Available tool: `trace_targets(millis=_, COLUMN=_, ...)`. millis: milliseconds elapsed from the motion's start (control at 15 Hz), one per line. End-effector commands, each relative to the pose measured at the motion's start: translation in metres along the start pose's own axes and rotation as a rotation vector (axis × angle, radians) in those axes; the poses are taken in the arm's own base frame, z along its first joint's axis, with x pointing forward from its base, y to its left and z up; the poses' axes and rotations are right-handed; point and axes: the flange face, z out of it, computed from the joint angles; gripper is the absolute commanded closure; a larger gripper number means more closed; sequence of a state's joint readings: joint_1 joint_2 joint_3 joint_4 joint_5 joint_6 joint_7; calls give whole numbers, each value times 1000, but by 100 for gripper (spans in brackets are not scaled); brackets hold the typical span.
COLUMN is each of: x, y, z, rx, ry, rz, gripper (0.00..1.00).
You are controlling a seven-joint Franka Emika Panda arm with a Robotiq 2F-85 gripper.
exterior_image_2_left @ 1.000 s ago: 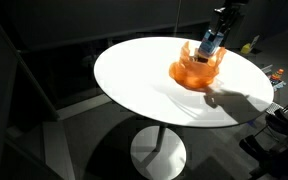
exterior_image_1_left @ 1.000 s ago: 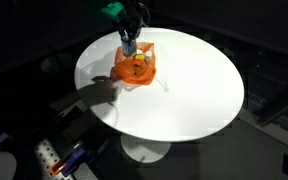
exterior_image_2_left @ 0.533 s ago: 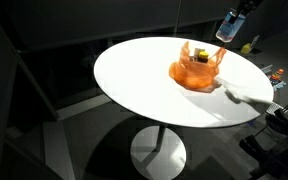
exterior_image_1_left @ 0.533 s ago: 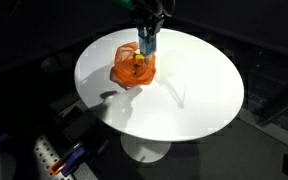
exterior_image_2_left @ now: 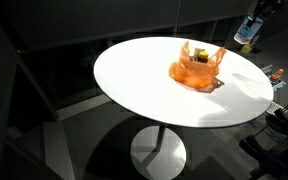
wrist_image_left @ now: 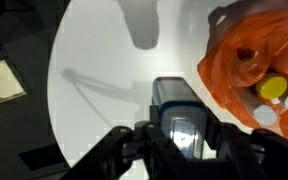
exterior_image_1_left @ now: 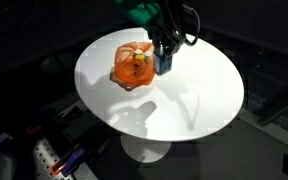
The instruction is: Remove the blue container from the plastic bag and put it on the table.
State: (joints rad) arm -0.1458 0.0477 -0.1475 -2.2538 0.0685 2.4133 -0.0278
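The orange plastic bag (exterior_image_1_left: 134,68) lies on the round white table (exterior_image_1_left: 194,110) and also shows in an exterior view (exterior_image_2_left: 196,70) and at the right of the wrist view (wrist_image_left: 254,60), with yellow and white items inside. My gripper (exterior_image_1_left: 167,55) is shut on the blue container (exterior_image_1_left: 165,60) and holds it in the air beside the bag. In an exterior view the container (exterior_image_2_left: 246,33) hangs above the table. In the wrist view the container (wrist_image_left: 179,115) sits between my fingers (wrist_image_left: 134,140), over bare table.
A perforated plate (exterior_image_1_left: 52,160) and clutter are beside the table. Small items sit on a dark surface past the table's edge (exterior_image_2_left: 276,75). The table's pedestal base (exterior_image_2_left: 159,155) stands below.
My gripper has lifted the blue container out of the bag and carried it sideways away from the bag, over the open table. The bag has stayed in place.
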Motion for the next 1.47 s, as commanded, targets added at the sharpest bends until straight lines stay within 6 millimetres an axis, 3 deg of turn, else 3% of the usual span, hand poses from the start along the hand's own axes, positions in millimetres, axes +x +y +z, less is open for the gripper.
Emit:
trace_targets(millis=0, x=1, y=14, z=20, rx=-4, ry=-33, rz=2, gripper=81)
trace_targets(millis=533, x=5, y=11, z=74, rx=-27, ry=-75, rz=-79, gripper=81)
trace_targets(millis=1067, x=-3, y=9, z=89, rx=-29, ry=-99, rz=-89, gripper=81)
trace_targets(millis=1133, x=-3, y=9, z=90, rx=-29, ry=-100, rz=-89, gripper=56)
trace_targets(millis=1400, x=-4, y=9, z=91, rx=-29, ry=-104, rz=-89, gripper=56)
